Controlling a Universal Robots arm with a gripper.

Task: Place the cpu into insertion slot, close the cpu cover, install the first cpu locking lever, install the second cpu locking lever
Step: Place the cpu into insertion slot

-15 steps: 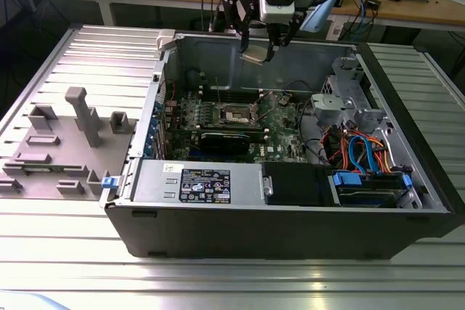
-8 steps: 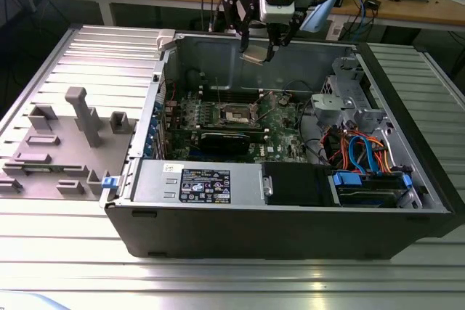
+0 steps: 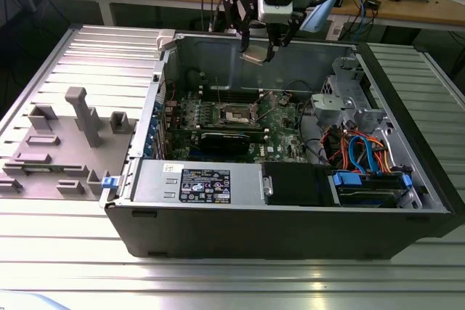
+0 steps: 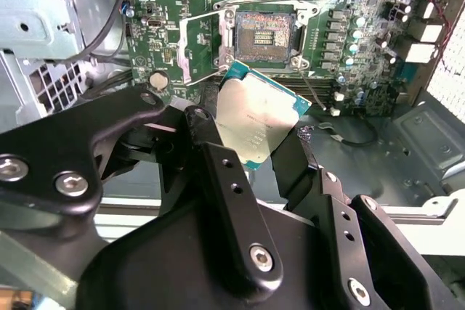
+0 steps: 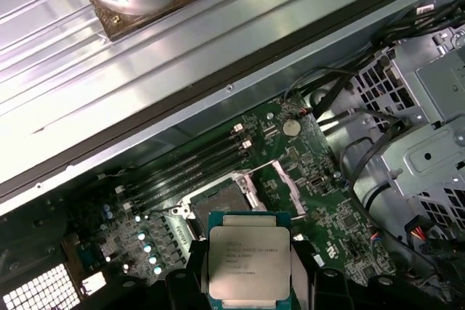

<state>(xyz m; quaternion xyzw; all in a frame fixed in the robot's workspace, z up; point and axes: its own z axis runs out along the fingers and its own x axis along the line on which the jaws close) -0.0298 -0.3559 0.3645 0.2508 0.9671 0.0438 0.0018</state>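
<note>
Gripping the chip (image 5: 249, 263) by opposite edges, presumably to spare its underside, the pincer (image 3: 259, 49) hangs well clear of the socket (image 4: 263, 33), whose cover (image 4: 184, 49) stands swung aside to admit it.

1. In the first wrist view, the cpu (image 5: 249, 259) has several lines of engraved print on its metal top. I can't make the words out reliably.
2. In the exterior view, a black-and-white label (image 3: 205, 184) on the silver power supply box (image 3: 247, 188) carries small print and marks that I can't read.
3. A small white sticker (image 3: 170, 168) just beside it is also unreadable.
</note>
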